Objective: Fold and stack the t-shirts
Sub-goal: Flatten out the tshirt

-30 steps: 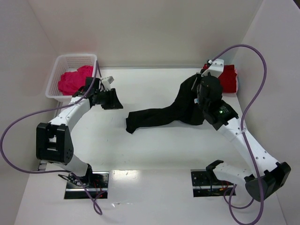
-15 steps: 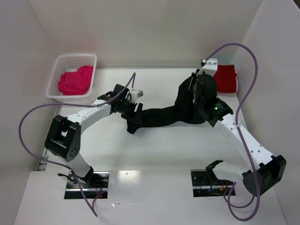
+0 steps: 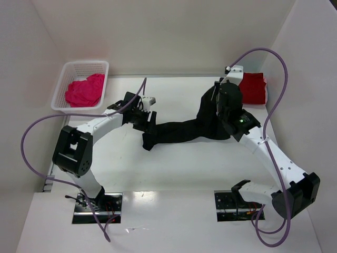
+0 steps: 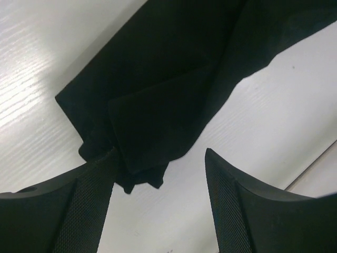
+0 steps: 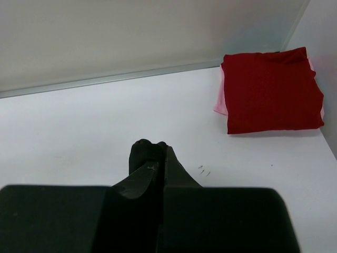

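White tabletop (image 3: 174, 168), walled on three sides. A black shirt (image 3: 184, 129) stretches between the grippers: the right gripper (image 5: 157, 150) is clenched on one end, and the left gripper (image 4: 160, 155) is spread wide over the other. Beyond the right gripper, a folded red shirt (image 5: 271, 89) sits in the corner, with open table on the near side.

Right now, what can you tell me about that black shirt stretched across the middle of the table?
The black t-shirt looks like soft, matte cloth. It is bunched into a long, creased strip that lies slantwise on the white table, and it is not yet folded. Its far right end is pinched in the shut right gripper. Its near left end lies flat with its layers overlapping, and a corner sits between the fingers of the open left gripper. Whether they touch it I cannot tell.
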You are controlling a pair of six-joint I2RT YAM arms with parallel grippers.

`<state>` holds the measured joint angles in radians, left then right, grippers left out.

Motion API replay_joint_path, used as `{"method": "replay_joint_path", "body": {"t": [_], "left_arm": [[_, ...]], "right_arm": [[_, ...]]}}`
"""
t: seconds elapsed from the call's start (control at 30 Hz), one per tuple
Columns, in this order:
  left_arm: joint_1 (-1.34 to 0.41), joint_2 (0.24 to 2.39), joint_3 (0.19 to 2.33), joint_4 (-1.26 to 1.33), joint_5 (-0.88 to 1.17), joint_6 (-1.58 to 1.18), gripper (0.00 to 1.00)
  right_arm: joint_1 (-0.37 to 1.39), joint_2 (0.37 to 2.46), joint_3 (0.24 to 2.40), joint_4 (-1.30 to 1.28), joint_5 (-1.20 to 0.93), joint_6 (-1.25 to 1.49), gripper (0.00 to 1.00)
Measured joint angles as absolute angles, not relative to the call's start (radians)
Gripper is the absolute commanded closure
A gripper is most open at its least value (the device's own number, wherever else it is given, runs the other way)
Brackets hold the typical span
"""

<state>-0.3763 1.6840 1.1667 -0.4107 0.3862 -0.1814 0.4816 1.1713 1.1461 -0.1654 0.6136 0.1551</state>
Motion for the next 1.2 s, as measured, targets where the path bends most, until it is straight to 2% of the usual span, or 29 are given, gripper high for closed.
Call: {"method": "replay_joint_path", "body": {"t": [0.23, 0.37, 0.4, 0.5, 0.53, 0.6, 0.67, 0.93, 1.07, 1.2], "left_arm": [[-0.353, 1.776, 1.171, -0.37, 0.459, -0.199, 0.25], [-0.349, 1.794, 1.171, -0.354, 0.495, -0.213, 0.33], [-0.349, 1.797, 1.172, -0.35, 0.504, -0.215, 0.47], [-0.349, 1.809, 1.173, -0.339, 0.528, -0.215, 0.67], [-0.349, 1.811, 1.174, -0.337, 0.533, -0.214, 0.78], [-0.347, 1.813, 1.176, -0.337, 0.541, -0.217, 0.86], [-0.341, 1.812, 1.188, -0.34, 0.545, -0.222, 0.9], [-0.204, 1.736, 1.257, -0.344, 0.567, -0.27, 0.92], [-0.139, 1.696, 1.293, -0.336, 0.591, -0.294, 0.88], [-0.115, 1.702, 1.3, -0.316, 0.625, -0.32, 0.71]], "right_arm": [[0.471, 1.178, 1.146, -0.164, 0.614, 0.155, 1.0], [0.468, 1.178, 1.146, -0.164, 0.613, 0.155, 1.0], [0.466, 1.178, 1.146, -0.164, 0.613, 0.155, 1.0], [0.461, 1.178, 1.146, -0.164, 0.613, 0.155, 1.0], [0.461, 1.178, 1.146, -0.163, 0.614, 0.154, 1.0], [0.461, 1.178, 1.146, -0.163, 0.613, 0.15, 1.0], [0.461, 1.178, 1.146, -0.163, 0.613, 0.147, 1.0], [0.457, 1.178, 1.146, -0.149, 0.613, 0.136, 1.0], [0.448, 1.177, 1.146, -0.148, 0.613, 0.135, 1.0], [0.444, 1.177, 1.146, -0.144, 0.613, 0.135, 1.0]]}}
